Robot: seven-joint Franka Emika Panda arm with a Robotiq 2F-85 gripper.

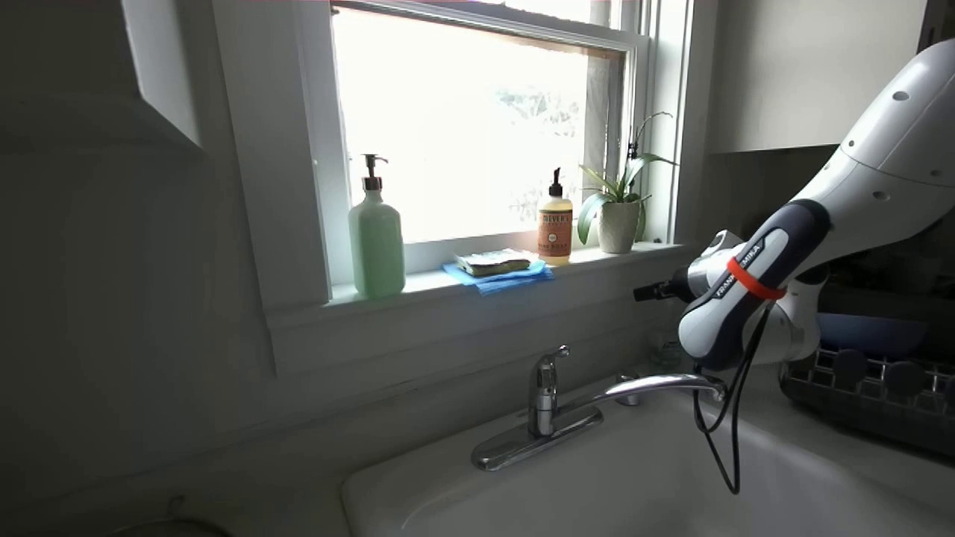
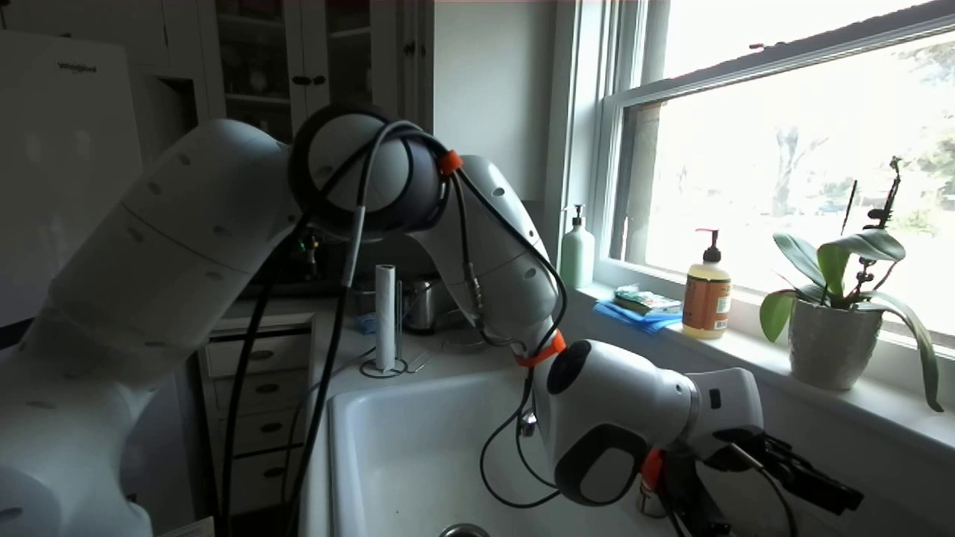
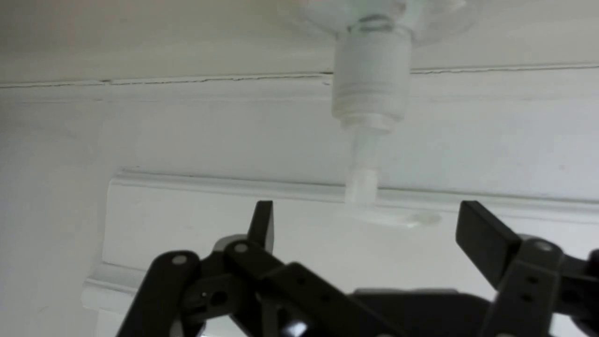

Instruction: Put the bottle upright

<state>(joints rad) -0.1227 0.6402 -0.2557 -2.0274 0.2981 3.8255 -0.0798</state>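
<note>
A clear bottle with a white pump shows in the wrist view [image 3: 372, 75]. Only its shoulder and pump show there, with the body cut off by the top edge. The pump points down in that picture, with the counter at the top, so the picture seems upside down and the bottle upright. In an exterior view, a faint clear object [image 1: 664, 350] behind the sink, below the gripper, may be this bottle. My gripper [image 3: 365, 206] is open and empty. The pump head appears between its fingertips, but the distance is unclear. The gripper also shows in an exterior view [image 1: 650, 291].
The windowsill holds a green pump bottle [image 1: 377, 246], a sponge [image 1: 494, 262] on a blue cloth [image 1: 515, 280], an orange-labelled soap bottle [image 1: 554, 231] and a potted plant [image 1: 618, 226]. A faucet [image 1: 545, 403] stands at the sink [image 1: 418, 492]. A dish rack [image 1: 865, 388] stands beside it.
</note>
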